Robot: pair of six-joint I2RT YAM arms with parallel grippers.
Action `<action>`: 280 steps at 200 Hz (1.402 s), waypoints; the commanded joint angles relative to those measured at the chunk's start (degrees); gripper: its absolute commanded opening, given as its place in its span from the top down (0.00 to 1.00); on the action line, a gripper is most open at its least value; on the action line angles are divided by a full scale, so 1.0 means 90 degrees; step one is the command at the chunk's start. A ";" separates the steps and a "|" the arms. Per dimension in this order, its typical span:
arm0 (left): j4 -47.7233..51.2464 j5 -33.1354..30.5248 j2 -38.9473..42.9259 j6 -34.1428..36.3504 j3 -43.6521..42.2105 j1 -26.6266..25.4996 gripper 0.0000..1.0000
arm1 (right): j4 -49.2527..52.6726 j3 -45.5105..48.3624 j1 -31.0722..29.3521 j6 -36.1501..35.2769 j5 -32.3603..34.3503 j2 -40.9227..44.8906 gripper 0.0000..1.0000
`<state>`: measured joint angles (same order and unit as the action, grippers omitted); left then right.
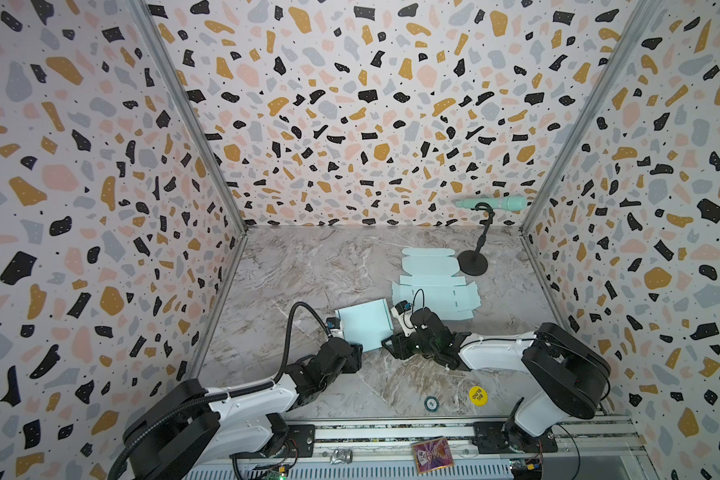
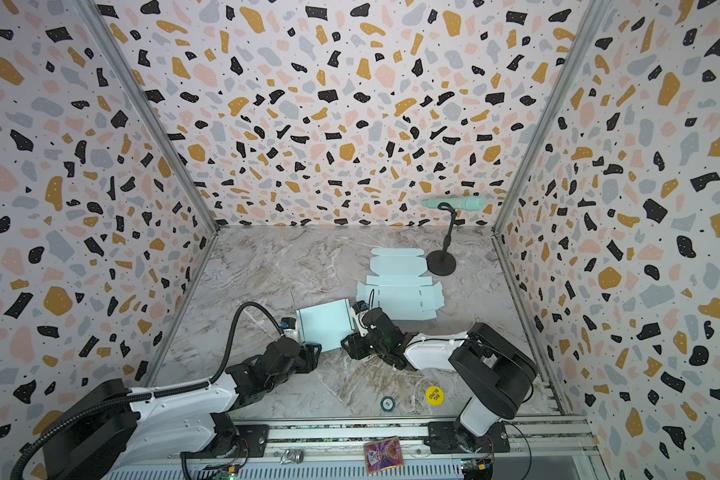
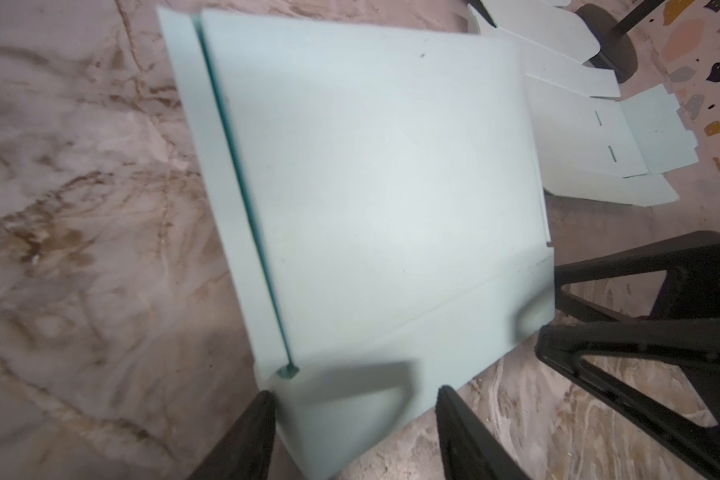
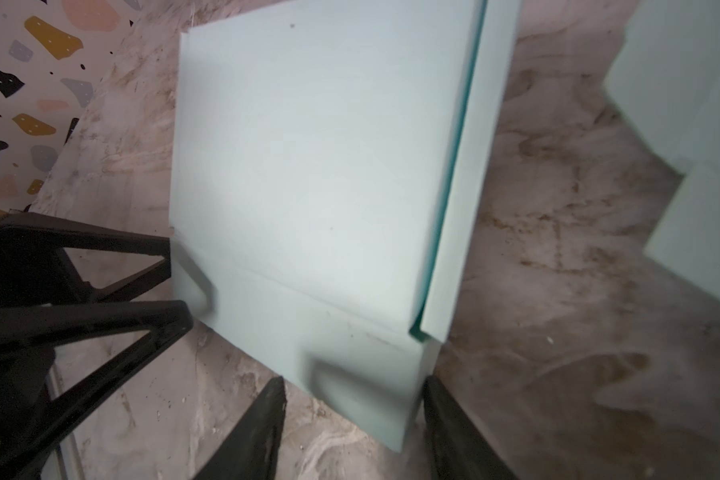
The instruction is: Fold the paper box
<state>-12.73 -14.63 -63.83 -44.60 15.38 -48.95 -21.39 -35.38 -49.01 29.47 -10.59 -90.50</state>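
Half-folded pale-blue paper box (image 1: pixel 364 324) laid flat near centre of marble table (image 1: pixel 287 270). Unfolded box blank (image 1: pixel 433 291) just beside it at 1 o'clock.

Left gripper (image 3: pixel 356 401) set at box's 7 o'clock corner, right gripper (image 4: pixel 352 388) at 5 o'clock corner. Both claws seen moderately wide, corner straddled, nothing clamped.

Step judged: near flap to be raised along scored crease. Best done with both corners lifted together, evenly, with box held against sliding.

Side folds run roughly 6-to-12 o'clock, slightly skewed. Long axis judged along them, though outline looks near square. Near flap pointed to 6 o'clock.

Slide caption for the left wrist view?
Left gripper straddles a corner of the folded mint paper box on the marble table.
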 commanded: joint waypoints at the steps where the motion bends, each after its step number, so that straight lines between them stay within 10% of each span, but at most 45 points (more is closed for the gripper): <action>1: 0.0400 -0.0131 0.0257 0.0112 0.0172 -0.0030 0.27 | 0.0199 0.0125 0.0167 -0.0098 0.0130 0.0545 0.41; 86: 0.2469 -0.0813 0.0881 0.0837 0.1502 0.0151 0.21 | 0.0745 0.0497 0.0597 -0.0199 0.0180 0.1705 0.31; 144: 0.2170 -0.0160 0.0594 0.1228 0.1739 0.0973 0.31 | 0.0560 0.0371 0.0580 -0.0227 -0.0100 0.1461 0.32; 280: 0.0392 0.0419 0.0075 0.0088 0.0548 0.0473 0.34 | 0.0191 -0.0298 0.0341 -0.0286 -0.0320 0.0397 0.30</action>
<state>-5.63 -10.76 -63.57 -41.80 21.69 -43.97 -18.90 -35.94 -45.47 27.57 -13.02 -86.41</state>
